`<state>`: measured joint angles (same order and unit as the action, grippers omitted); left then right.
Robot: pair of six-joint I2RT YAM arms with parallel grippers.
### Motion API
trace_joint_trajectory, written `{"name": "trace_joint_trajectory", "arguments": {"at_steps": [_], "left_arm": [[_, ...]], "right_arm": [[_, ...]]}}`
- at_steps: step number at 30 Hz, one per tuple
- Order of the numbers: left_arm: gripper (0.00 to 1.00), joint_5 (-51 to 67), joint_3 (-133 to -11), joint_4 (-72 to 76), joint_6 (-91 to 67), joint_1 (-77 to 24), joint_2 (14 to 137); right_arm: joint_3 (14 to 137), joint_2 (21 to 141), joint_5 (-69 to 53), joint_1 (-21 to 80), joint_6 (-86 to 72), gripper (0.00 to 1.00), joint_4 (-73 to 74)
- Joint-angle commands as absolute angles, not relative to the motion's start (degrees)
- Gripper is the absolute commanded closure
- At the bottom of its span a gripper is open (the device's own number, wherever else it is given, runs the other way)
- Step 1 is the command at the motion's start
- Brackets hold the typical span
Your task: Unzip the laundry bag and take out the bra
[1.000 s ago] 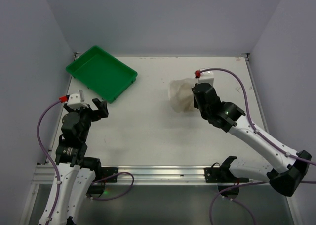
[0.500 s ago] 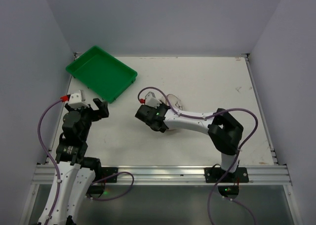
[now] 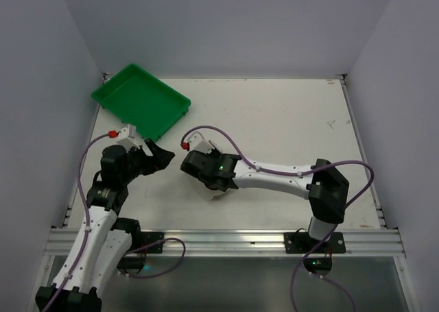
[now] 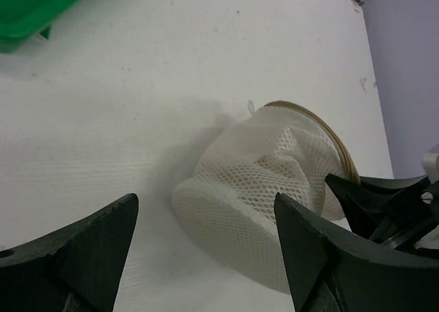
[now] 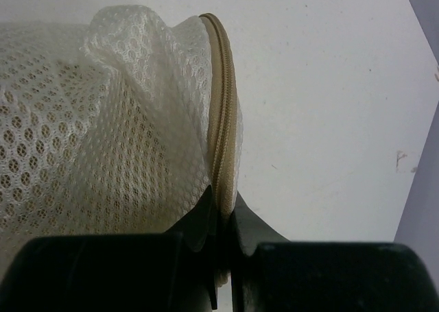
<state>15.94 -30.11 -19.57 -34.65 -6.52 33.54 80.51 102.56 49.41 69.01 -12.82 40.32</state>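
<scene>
On my overhead view the green tray [image 3: 140, 101] sits at the 10 o'clock corner of the table [image 3: 288, 113], with nothing in it that I can see. Just below it, at about 8 o'clock from the table's middle, my left gripper [image 3: 159, 158] points toward 3 o'clock. Its jaws are spread wide and hold nothing. Through its wrist camera I look between the two dark fingers [image 4: 89, 250] straight at the laundry bag [image 4: 254, 188].

The bag is near the front of the table, at roughly 7 o'clock from the middle, just beside the left gripper and mostly hidden from above under the right arm. It lies tipped on its side, crumpled, with one flat round end toward the left gripper. I cannot tell whether it rests on the table or hangs just clear.

At the bag's 3 o'clock side, my right gripper [image 5: 223, 209] is pinched tight on the rim, with the tan zip [image 5: 223, 120] running up from between its jaws.
</scene>
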Motion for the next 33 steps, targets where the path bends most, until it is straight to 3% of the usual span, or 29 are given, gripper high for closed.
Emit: {"name": "trace_joint_trajectory", "arguments": {"at_steps": [1, 8, 13, 17, 20, 21, 23, 24, 25, 29, 33], "left_arm": [[0.17, 23.6, -33.0, -19.2, -42.7, -8.9, 36.3], [0.21, 16.5, -34.5, -18.8, -53.8, -21.0, 41.4], [0.21, 3.6, -35.1, -19.1, -57.7, -34.1, 44.4], [0.23, 0.9, -32.2, -16.1, -60.8, -37.3, 48.5], [0.35, 0.4, -27.4, -9.1, -62.7, -38.6, 50.7], [0.49, 0.4, -26.5, -7.5, -63.0, -38.6, 50.2], [0.67, -0.9, -24.1, -2.5, -63.7, -38.7, 49.2], [0.82, -2.4, -23.5, -1.2, -63.6, -38.7, 48.5], [0.86, -2.9, -22.8, 2.3, -63.2, -38.7, 48.4], [0.88, -1.1, -19.1, 18.5, -62.4, -38.6, 53.3], [0.88, 4.5, -16.7, 32.8, -63.4, -38.6, 65.9]], "right_arm": [[79.4, 97.7, 48.3, 68.6, -13.9, 1.0, 37.2], [76.6, 95.4, 47.2, 67.4, -15.8, 0.99, 36.0], [74.5, 93.8, 46.3, 66.1, -16.7, 1.0, 34.9], [73.2, 91.1, 46.1, 65.5, -16.9, 1.0, 34.6], [73.0, 87.9, 45.4, 65.5, -16.1, 1.0, 35.6], [73.0, 87.0, 45.4, 65.4, -15.9, 1.0, 36.6], [72.9, 84.5, 45.8, 65.4, -15.5, 1.0, 37.3], [72.9, 83.6, 45.7, 65.5, -14.9, 1.0, 38.2], [73.0, 82.6, 45.6, 65.5, -14.4, 1.0, 38.4], [73.3, 77.9, 41.1, 66.2, -11.3, 1.0, 38.2], [71.0, 76.8, 32.5, 67.1, -9.1, 1.0, 34.6]]}}
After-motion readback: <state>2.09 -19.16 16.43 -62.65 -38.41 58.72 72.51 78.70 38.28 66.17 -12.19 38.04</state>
